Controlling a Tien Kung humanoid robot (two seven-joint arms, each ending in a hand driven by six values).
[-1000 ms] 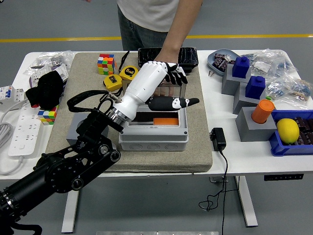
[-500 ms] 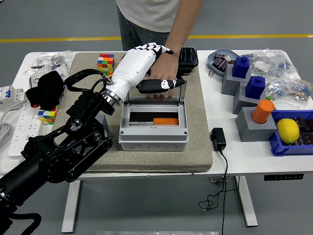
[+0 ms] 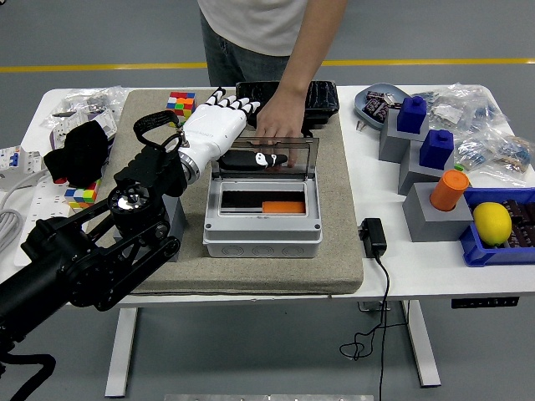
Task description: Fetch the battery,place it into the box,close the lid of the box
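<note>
The left hand sits behind the open box, fingers spread, holding nothing. The orange battery lies inside. A person's hand touches the lid.

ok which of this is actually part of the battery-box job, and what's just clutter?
Job:
- box, open, on the mat
- orange battery inside it
- clear lid, raised at the back
- left robot hand at the lid
- person's hand on the lid

Clutter:
- puzzle cubes
- lemon
- blue blocks
- power strip
- black tray
</note>
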